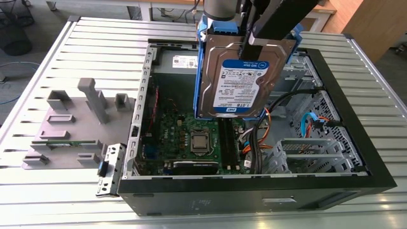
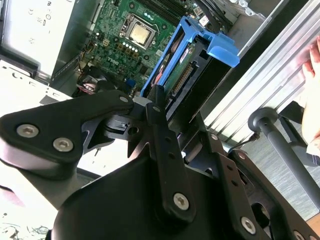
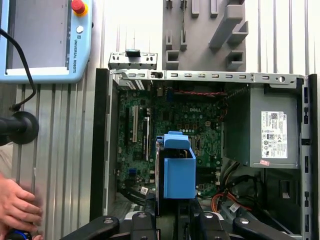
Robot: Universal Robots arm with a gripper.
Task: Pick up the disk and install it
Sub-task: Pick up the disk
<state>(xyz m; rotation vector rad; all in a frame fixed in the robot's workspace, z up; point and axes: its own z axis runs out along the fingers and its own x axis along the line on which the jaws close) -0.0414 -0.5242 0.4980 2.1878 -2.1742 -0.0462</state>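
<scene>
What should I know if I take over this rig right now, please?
Pincer: shut on the disk, gripping its upper end.
Disk: held roughly upright in the air over the open computer case, above the motherboard, blue rails on.
Done: pickup.
Left: disk not yet seated in the case.
Note: a person's hand is at the table's edge.

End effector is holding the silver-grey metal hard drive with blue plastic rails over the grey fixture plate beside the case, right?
No. The end effector holds the silver-grey metal hard drive with blue plastic rails over the green motherboard inside the open black computer case, not the grey fixture plate, as the exterior view shows.
</scene>
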